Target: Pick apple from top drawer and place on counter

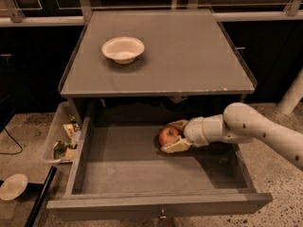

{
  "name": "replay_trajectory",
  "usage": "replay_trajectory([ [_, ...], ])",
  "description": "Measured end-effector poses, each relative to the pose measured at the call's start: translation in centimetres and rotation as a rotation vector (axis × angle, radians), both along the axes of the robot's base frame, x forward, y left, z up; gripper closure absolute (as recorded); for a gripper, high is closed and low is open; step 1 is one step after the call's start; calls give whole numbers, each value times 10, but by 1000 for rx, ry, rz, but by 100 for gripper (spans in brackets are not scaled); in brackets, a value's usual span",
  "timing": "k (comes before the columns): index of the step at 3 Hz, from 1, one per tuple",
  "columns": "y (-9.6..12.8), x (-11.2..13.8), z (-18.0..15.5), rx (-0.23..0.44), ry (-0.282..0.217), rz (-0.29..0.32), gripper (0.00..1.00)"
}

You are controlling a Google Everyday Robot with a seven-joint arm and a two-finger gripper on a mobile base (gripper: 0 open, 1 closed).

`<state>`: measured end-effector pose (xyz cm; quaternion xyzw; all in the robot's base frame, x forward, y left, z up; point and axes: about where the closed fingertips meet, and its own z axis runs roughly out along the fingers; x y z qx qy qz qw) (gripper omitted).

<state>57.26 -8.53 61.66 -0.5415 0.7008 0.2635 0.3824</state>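
- The counter (189, 56) is filling the upper half of the view, a flat grey square top with pale chips showing along its front edge.
- The top drawer (137, 174) is standing pulled out from under the counter toward the camera, its grey floor lying open to view and a small knob sitting at the middle of its front.
- The arm (258, 129) is reaching in from the right edge, white and rounded. It is sloping down and to the left over the drawer's right wall, with the wrist section lying nearly level and pointing left into the rear part of the drawer.
- A clear bin (54, 143) of clutter is sitting just beside the drawer's left wall.
- A white bowl (123, 48) is resting upright on the rear left part of the counter, well apart from the arm.
- The gripper (168, 136) is sitting low in the drawer, right at the apple; whether it is gripping the fruit or merely surrounding it cannot be told.
- The apple (166, 135) is lying inside the drawer, toward the back and slightly right of centre, red with a yellowish patch.
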Motion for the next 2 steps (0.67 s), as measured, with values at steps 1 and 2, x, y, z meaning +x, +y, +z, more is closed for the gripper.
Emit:
replay_trajectory([
  [1, 0, 0, 0, 0, 0, 0, 66],
  [2, -2, -2, 0, 4, 13, 3, 89],
])
